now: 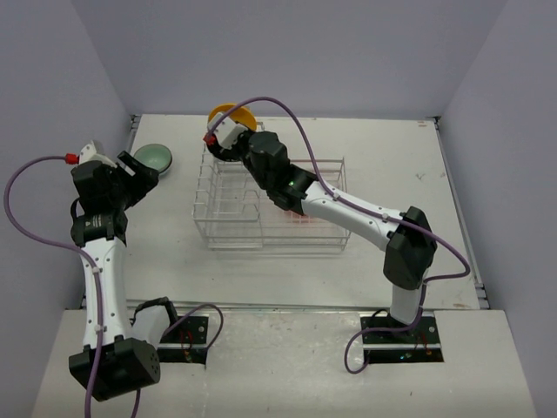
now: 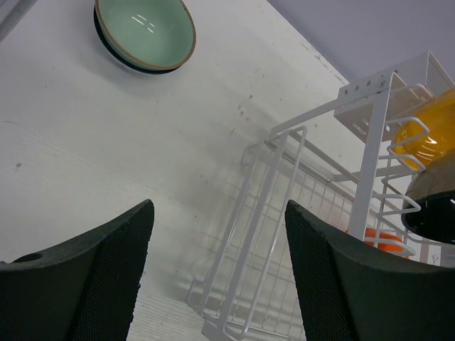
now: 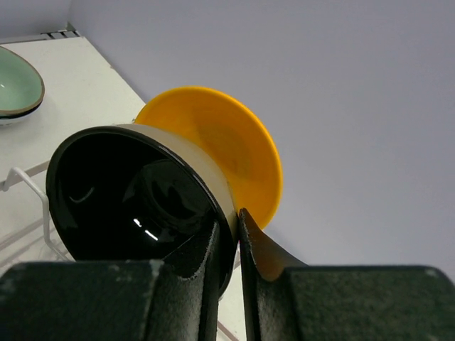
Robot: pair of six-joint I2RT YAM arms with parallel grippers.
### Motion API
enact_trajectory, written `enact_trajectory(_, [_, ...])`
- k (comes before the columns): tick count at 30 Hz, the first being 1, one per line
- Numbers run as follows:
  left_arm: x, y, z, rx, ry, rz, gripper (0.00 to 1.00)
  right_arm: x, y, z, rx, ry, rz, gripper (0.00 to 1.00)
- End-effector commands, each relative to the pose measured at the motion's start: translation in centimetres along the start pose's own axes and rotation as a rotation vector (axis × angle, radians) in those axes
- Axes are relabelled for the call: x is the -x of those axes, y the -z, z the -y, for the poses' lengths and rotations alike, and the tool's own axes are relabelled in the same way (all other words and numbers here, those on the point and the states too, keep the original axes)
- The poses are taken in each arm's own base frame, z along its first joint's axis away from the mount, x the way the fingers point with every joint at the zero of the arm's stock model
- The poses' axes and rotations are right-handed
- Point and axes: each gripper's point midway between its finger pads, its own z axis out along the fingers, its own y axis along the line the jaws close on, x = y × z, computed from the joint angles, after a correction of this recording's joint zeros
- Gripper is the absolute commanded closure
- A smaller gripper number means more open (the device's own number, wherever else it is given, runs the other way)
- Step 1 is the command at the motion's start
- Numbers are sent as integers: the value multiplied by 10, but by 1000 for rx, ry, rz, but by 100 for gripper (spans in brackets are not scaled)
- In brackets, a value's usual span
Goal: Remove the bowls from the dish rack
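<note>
1. Two bowls stand on edge in the tall slotted end of the dish rack (image 1: 218, 200), at its far-left corner. The yellow bowl (image 3: 220, 135) is farthest back and the black bowl (image 3: 128, 206) is just in front of it, with its glossy mouth turned toward my right wrist camera.
2. My right gripper (image 3: 229, 224) is pinched on the black bowl's rim, with one finger inside the mouth and the other on the pale outer wall.
3. The rack's long axis runs left to right across the middle of the worktop. The tall section is at the left end and the low basket at the right.
4. The mint green bowl (image 2: 146, 32) sits mouth up inside another, dark-lined bowl on the worktop toward the far-left corner, left of the rack and apart from it.
5. My left gripper (image 2: 218, 213) hangs over the worktop left of the rack, near the mint green bowl. Its jaws are spread wide with nothing between them.
6. From overhead, my right wrist hides the black bowl, so only the right wrist view shows the grip. The left wrist view alone clearly shows an orange-red bowl (image 2: 380, 240) low in the rack behind the wires. I cannot tell how it lies.
</note>
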Motion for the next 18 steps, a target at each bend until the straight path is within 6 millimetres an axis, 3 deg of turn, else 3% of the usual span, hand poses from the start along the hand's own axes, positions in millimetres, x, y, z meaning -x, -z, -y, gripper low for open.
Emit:
enact_trajectory(1, [8, 2, 7, -39, -34, 42, 25, 5, 3, -17, 45, -23, 30, 91])
enact_trajectory(8, [3, 0, 6, -48, -30, 39, 25, 4, 6, -16, 34, -30, 41, 100])
enact_trajectory(18, [0, -2, 6, -58, -29, 32, 25, 7, 11, -15, 32, -48, 60, 100])
